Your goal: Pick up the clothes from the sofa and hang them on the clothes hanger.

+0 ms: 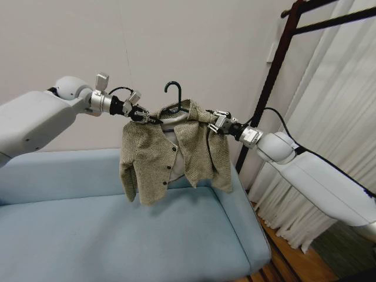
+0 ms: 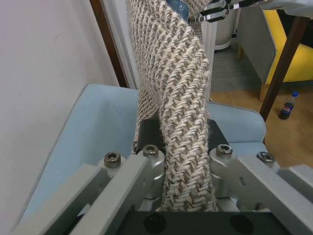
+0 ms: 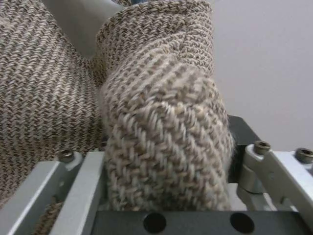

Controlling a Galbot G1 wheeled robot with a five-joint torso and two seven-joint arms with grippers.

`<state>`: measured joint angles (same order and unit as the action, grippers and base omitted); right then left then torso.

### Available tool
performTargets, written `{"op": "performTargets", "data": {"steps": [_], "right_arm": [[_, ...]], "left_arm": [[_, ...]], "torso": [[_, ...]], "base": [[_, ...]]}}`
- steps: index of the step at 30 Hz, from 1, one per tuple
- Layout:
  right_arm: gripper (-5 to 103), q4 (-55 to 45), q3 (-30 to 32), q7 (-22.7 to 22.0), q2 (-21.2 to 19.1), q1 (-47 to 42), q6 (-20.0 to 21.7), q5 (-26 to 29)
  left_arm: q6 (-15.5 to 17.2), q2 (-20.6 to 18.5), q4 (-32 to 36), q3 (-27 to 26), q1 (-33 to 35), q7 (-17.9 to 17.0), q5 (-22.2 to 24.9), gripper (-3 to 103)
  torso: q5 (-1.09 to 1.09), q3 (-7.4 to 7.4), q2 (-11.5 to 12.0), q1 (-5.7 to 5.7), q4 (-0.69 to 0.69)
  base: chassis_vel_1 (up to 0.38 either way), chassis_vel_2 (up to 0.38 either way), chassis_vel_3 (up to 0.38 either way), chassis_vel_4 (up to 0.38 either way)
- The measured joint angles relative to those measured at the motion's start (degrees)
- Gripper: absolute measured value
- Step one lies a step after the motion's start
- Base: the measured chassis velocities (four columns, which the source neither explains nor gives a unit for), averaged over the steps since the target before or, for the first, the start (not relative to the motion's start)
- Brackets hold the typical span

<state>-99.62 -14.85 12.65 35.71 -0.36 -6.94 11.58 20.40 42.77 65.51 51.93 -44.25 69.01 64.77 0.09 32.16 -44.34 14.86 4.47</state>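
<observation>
In the head view, a beige herringbone-knit cardigan (image 1: pixel 167 155) hangs in the air above the light blue upholstered sofa (image 1: pixel 117 235), draped over a dark hanger (image 1: pixel 178 106) whose curved hook stands up above the collar. The left gripper (image 1: pixel 140 114) is clamped on one shoulder of the garment and the right gripper (image 1: pixel 216 124) is opening on the other. Its front falls partly open along a row of small buttons, and the sleeves droop in soft folds. A dark brown clothes rack (image 1: pixel 276 70) of straight bars rises behind the right arm, beside pleated white curtains (image 1: pixel 335 123).

In the left wrist view, a thick, coarse band of the knit runs up between the grey metal fingers (image 2: pixel 134 178), which are closed tight on it. Cream and brown yarns form a clear chevron weave. The sofa's smooth padded arm lies below, and farther off a small dark bottle (image 2: pixel 287 105) stands on the wooden floor near a yellow chair (image 2: pixel 296 54).

In the right wrist view, a rounded, bunched fold of the same wool bulges between the flat metal fingers (image 3: pixel 78 188), which are opening around it. More of the fabric spreads alongside against a plain pale wall.
</observation>
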Motion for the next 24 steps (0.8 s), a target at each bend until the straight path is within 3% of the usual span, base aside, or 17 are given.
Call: {"op": "performTargets", "data": {"steps": [4, 6, 10, 12, 15, 24], "right_arm": [[63, 0.19, 0.33, -0.45, -0.3, 0.0, -0.02, -0.01], [63, 0.2, 0.46, -0.69, -0.46, -0.01, -0.05, 0.09], [85, 0.11, 0.6, -0.9, -1.37, -0.28, -0.23, 1.71], [85, 0.04, 0.6, -0.9, -1.59, -0.29, -0.23, 2.2], [99, -0.3, 0.16, -0.88, -2.64, -0.21, -0.19, 4.72], [100, -1.41, -0.48, -0.88, -4.19, -0.5, 0.03, 9.34]], "left_arm": [[0.02, 0.49, -0.23, -0.2, -0.14, -0.36, 0.09, 11], [0.05, 0.59, -0.24, -0.3, -0.16, -0.46, 0.14, 11], [0.45, 0.79, -0.12, -0.46, -0.34, -1.39, 0.57, 11], [0.53, 0.82, -0.13, -0.47, -0.35, -1.68, 0.61, 11], [0.94, 0.98, -0.24, -0.49, -0.36, -2.8, 0.69, 11], [1.06, 1.77, -0.94, -0.54, -0.5, -4.15, 1.43, 11]], "torso": [[0.0, 0.0, 0.0, 0.0, -0.01], [0.0, 0.0, 0.0, 0.0, -0.01], [0.01, 0.0, 0.0, 0.0, 0.0], [0.0, 0.0, 0.0, 0.0, 0.0], [0.0, 0.0, 0.0, 0.0, 0.0], [0.0, 0.0, 0.0, 0.0, 0.0]], "base": [[0.0, 0.0, 0.0, 0.0], [0.0, 0.0, 0.0, 0.0], [0.0, 0.0, 0.0, 0.0], [0.0, 0.0, 0.0, 0.0], [0.0, 0.0, 0.0, 0.0], [0.0, 0.0, 0.0, 0.0]]}}
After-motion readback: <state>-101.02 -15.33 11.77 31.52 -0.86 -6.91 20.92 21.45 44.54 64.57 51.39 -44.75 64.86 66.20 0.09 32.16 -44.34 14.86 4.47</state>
